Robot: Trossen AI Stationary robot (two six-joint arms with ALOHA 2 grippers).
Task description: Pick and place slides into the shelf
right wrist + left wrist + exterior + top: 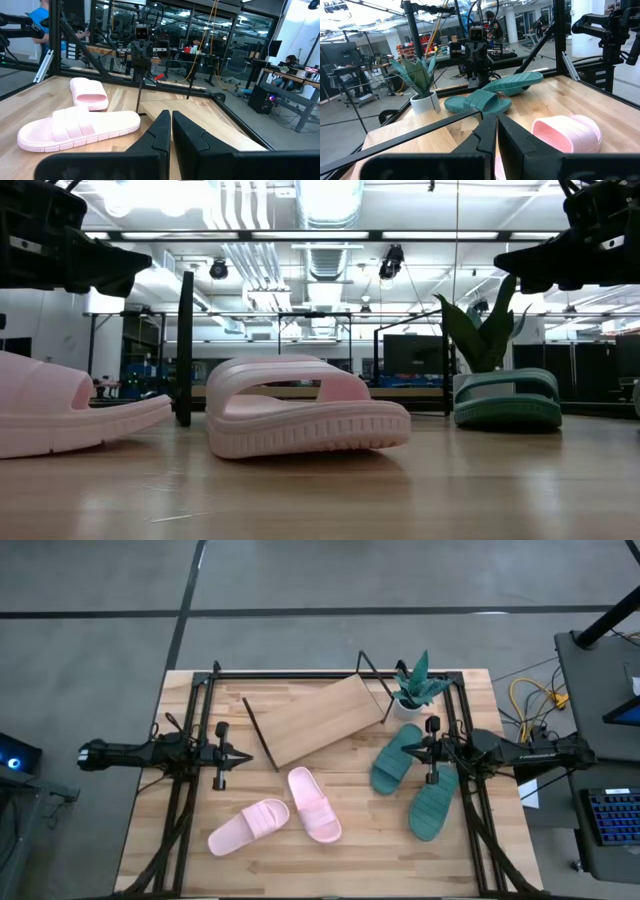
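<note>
— So, what have you got on your screens?

— From above I see the slanted light-wood board shelf on its thin black wire frame (318,720) standing at the far middle of the wooden tabletop (360,860), turned at an angle and with nothing on it. All four soft foam slide sandals lie on the table. The light pink pair sits near the front: one pink slide (314,803) just in front of the shelf, the other pink slide (249,826) beside it to the left, their ends close together.

— And the green ones?

— On the right side. One dark green slide (398,758) lies near the small potted plant in a white pot (413,690), the other dark green slide (433,804) nearer the front edge, partly under my right arm.

— Grippers?

— The left gripper (246,756) hangs over the left side of the table, fingers pressed together, holding nothing. The right gripper (407,750) hangs above the first green slide, fingers together too, empty.
</note>
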